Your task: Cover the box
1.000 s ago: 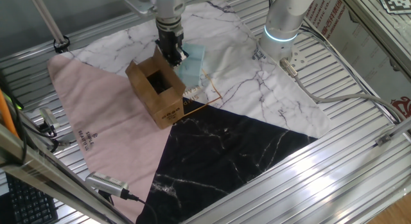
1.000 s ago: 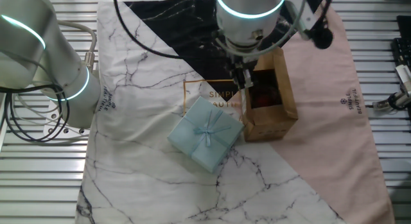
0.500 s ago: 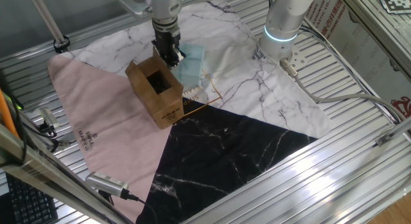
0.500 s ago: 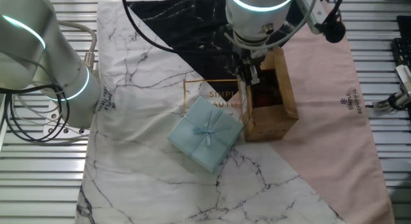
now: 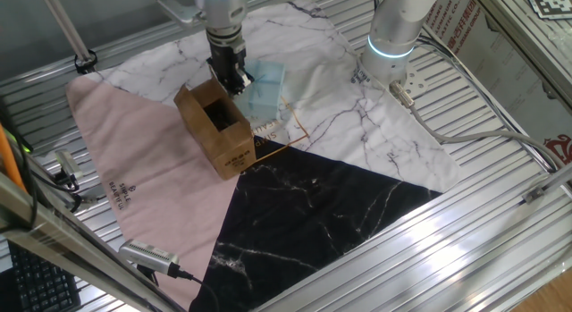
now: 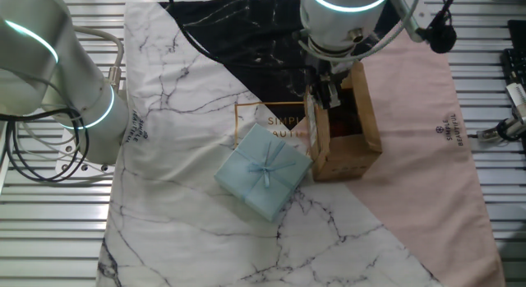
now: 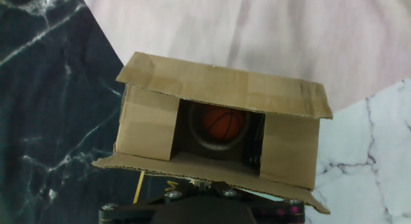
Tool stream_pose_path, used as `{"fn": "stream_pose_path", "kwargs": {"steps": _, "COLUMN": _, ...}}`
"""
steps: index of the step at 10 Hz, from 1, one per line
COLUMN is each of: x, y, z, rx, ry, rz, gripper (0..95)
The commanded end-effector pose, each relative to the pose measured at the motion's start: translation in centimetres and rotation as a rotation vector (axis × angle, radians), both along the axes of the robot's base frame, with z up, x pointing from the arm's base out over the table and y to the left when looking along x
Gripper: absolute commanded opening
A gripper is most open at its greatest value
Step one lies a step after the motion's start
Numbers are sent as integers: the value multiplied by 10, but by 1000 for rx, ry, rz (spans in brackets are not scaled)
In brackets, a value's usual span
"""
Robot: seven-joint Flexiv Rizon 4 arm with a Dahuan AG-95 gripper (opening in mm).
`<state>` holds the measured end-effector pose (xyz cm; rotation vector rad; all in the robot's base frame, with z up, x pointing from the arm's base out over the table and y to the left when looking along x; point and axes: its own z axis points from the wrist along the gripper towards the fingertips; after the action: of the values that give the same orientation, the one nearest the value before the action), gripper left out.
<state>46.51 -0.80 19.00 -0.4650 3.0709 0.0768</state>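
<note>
— Four flaps top the box [image 5: 217, 126], right?
— Yes. They are not shut, and an orange ball [image 7: 223, 123] shows inside.
— Where is the box?
— It stands upright on the cloth [image 5: 143, 160], where the pink, white and black parts meet.
— And the gripper [image 6: 324, 96]?
— It hangs right at the box's top edge, on the side by the pale blue gift box [image 6: 264, 173]. The fingers are closed.
— Any open room?
— The pink side lies bare.
</note>
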Motion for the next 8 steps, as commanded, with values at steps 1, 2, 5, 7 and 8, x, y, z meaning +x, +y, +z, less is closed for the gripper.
{"fn": "stream_pose_path", "kwargs": {"steps": 1, "x": 1, "y": 0, "z": 1, "rx": -2, "ry": 2, "rz": 2, "gripper": 0}}
{"fn": "stream_pose_path", "kwargs": {"steps": 2, "x": 2, "y": 0, "z": 1, "rx": -2, "ry": 2, "rz": 3, "gripper": 0}}
{"fn": "stream_pose_path", "kwargs": {"steps": 5, "x": 6, "y": -4, "z": -4, "rx": 1, "ry": -2, "rz": 13, "gripper": 0}}
{"fn": "stream_pose_path", "kwargs": {"steps": 7, "x": 10, "y": -5, "z": -5, "rx": 2, "ry": -2, "rz": 19, "gripper": 0}}
{"fn": "stream_pose_path", "kwargs": {"steps": 8, "x": 14, "y": -5, "z": -5, "rx": 2, "ry": 1, "rz": 23, "gripper": 0}}
